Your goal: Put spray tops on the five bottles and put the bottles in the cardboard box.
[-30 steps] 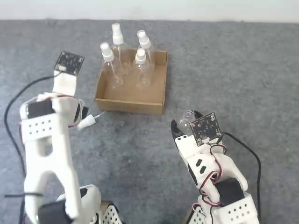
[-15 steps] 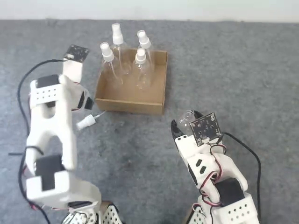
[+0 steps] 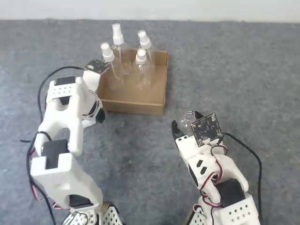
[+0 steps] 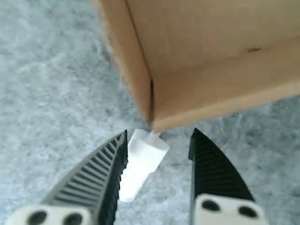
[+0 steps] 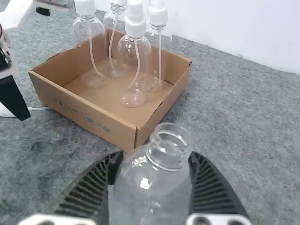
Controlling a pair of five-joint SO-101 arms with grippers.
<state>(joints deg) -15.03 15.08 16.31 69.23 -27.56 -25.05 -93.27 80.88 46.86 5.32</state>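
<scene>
A white spray top lies on the grey carpet at the front left corner of the cardboard box. My left gripper stands open, one finger on each side of the top, not touching it. From above, the left gripper is at that same corner of the box. My right gripper is shut on a clear bottle with a bare open neck, held upright in front of the box; it is the bottle at the right gripper.
Several clear bottles with white spray tops stand in the far half of the box, with the bottles upright. Bare box floor lies in front of them. Grey carpet surrounds the box. Cables trail by both arms.
My left arm has swung right towards the box's front left corner and come down over the spray top, which it now covers from above. The right arm and its bottle stayed still.
</scene>
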